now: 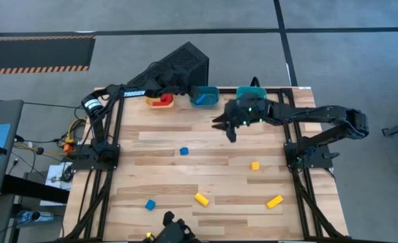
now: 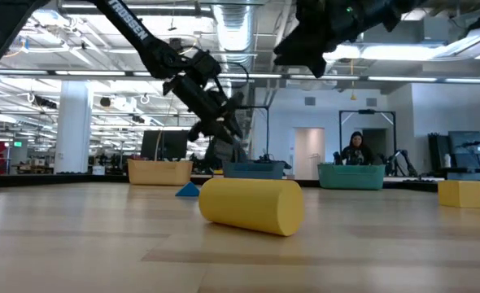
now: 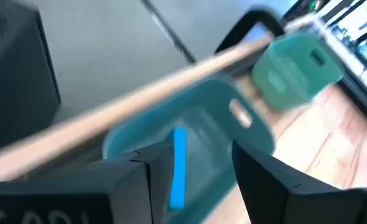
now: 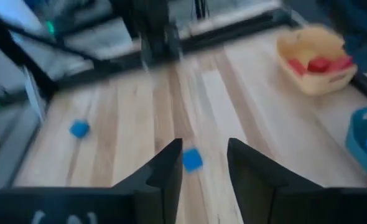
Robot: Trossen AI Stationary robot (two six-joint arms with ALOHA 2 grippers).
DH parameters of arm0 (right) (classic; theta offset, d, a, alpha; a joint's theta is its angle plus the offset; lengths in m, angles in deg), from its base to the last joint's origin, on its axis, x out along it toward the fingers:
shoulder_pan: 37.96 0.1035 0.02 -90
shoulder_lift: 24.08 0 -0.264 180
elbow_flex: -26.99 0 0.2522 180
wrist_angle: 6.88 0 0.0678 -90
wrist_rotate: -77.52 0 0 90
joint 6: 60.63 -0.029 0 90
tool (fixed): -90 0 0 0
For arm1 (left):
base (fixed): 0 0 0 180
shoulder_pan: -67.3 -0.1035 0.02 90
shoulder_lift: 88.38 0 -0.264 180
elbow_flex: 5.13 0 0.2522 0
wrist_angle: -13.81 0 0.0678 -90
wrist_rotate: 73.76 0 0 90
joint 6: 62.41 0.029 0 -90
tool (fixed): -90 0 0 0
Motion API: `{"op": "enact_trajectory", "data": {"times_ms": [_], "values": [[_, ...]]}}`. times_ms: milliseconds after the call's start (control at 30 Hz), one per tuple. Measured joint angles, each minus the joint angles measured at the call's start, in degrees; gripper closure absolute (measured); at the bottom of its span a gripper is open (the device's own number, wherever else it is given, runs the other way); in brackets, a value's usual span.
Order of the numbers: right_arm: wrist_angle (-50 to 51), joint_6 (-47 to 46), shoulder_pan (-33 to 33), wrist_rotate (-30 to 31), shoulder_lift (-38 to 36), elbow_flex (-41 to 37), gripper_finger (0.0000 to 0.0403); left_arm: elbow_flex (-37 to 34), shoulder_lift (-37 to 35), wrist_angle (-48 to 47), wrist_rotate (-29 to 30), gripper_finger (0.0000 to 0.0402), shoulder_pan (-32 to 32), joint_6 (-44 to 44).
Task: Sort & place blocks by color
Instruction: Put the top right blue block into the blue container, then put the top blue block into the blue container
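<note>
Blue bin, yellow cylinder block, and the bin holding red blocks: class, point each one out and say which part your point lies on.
blue bin point(image 1: 204, 99), high view, on its rim.
yellow cylinder block point(image 2: 244, 204), low view, on its curved side.
bin holding red blocks point(image 4: 308, 79), right wrist view, on its front wall.

Left wrist view is all smeared, so the blue block between the fingers is just a streak. Far teal bin is mostly hidden under the right arm.

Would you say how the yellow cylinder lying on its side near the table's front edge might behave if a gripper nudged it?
The yellow cylinder lies on its curved side, so it would probably roll. It looks solid and stiff, likely holding its shape.
</note>
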Motion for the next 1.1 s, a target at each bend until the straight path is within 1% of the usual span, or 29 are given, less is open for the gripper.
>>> {"op": "enact_trajectory", "data": {"times_ms": [67,200,267,333,400,467,567,667,733,800,867,900,933,1033,1100], "values": [[-0.8,-1.2,-1.6,-1.4,-0.1,0.0,0.0268,0.0,-2.0,0.4,0.1,0.0254,-0.3,1.6],[4.9,-1.9,-4.1,-1.8,-1.1,0.0,0.0292,0.0,-6.3,1.1,-0.5,0.0261,-0.4,6.6],[8.8,-0.5,-4.8,-1.8,-1.3,0.0,0.0301,0.0,-8.4,1.5,-3.3,0.0267,-0.4,10.7],[12.4,1.5,-5.5,-1.8,-1.1,0.0,0.0308,0.0,-10.3,1.5,-7.9,0.0273,-0.4,13.9],[13.5,3.3,-6.2,-2.7,-0.8,0.0,0.0314,0.0,-11.7,1.3,-11.9,0.0280,-0.3,15.8],[14.0,4.2,-7.2,-4.5,-0.1,0.0,0.0319,0.0,-12.9,1.1,-14.1,0.0287,0.0,16.3],[12.1,4.3,-8.5,-6.7,0.1,-0.1,0.0327,0.0,-15.1,1.0,-14.8,0.0298,0.3,14.4],[6.8,3.5,-9.1,-7.9,0.1,-0.1,0.0333,0.0,-17.6,1.0,-14.6,0.0310,0.3,13.8],[1.2,1.7,-9.5,-9.4,0.1,-0.1,0.0337,0.0,-19.5,0.9,-13.4,0.0319,0.3,14.8],[-4.0,-0.3,-9.9,-11.2,0.0,-0.1,0.0339,0.0,-21.0,1.3,-10.9,0.0326,0.3,16.7],[-6.6,-1.4,-10.3,-12.2,0.0,-0.1,0.0340,0.0,-21.6,1.6,-8.5,0.0334,0.1,17.7],[-6.6,-1.5,-10.5,-12.2,0.0,0.0,0.0341,0.0,-21.6,2.5,-8.8,0.0337,0.0,17.3],[-5.5,-1.5,-10.6,-12.2,0.0,0.0,0.0342,0.0,-21.5,4.0,-10.7,0.0341,-0.4,15.9],[2.2,-0.5,-11.2,-12.1,0.0,0.0,0.0344,0.1,-20.7,13.2,-20.2,0.0359,-0.9,11.3],[9.0,2.1,-11.2,-11.3,0.0,0.0,0.0347,0.1,-20.0,16.9,-23.4,0.0376,-0.5,10.1]]}}
